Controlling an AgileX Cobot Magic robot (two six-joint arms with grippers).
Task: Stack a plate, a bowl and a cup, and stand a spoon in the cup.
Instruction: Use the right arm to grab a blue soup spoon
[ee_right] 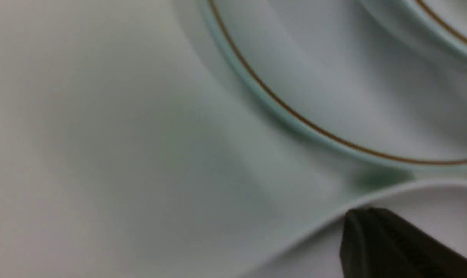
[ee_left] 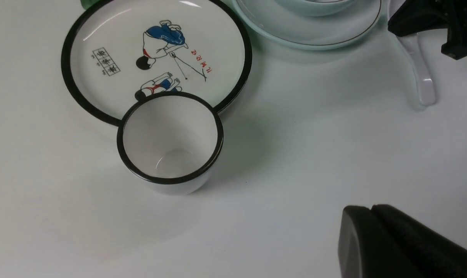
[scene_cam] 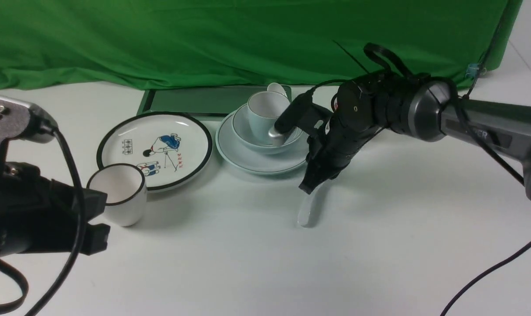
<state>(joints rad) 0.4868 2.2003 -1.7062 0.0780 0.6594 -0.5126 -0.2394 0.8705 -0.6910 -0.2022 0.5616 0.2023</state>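
The stacking part looks done to me. The plate (scene_cam: 248,163) sits on the table (scene_cam: 248,272) right of centre towards the far side, the bowl (scene_cam: 256,145) rests on it, and the cup (scene_cam: 265,112) stands upright in the bowl. What is left is the spoon (scene_cam: 309,213), and that is the step in hand.

The spoon lies flat on the table just near and right of the plate, its handle running towards me. My right gripper (scene_cam: 311,186) is down on its far end, right beside the plate's rim. The claw is closed. In the right wrist view one dark fingertip (ee_right: 376,235) lies on the spoon's curved white edge, so I judge it is pinching the wall of the spoon's bowl end, though I cannot see the other finger.

My left gripper (ee_left: 368,211) hangs at the near left with its fingers pressed together and nothing in them. It is close to the black-rimmed white cup (scene_cam: 118,193), which stands against the cartoon plate (scene_cam: 156,145).

Next I would lift straight up to check that the thin, glossy rim really is held. Then I would carry the spoon far and left over the cup, tip it towards upright and lower it in gently. The cup only sits loose in the bowl, so a knock could tilt the stack.
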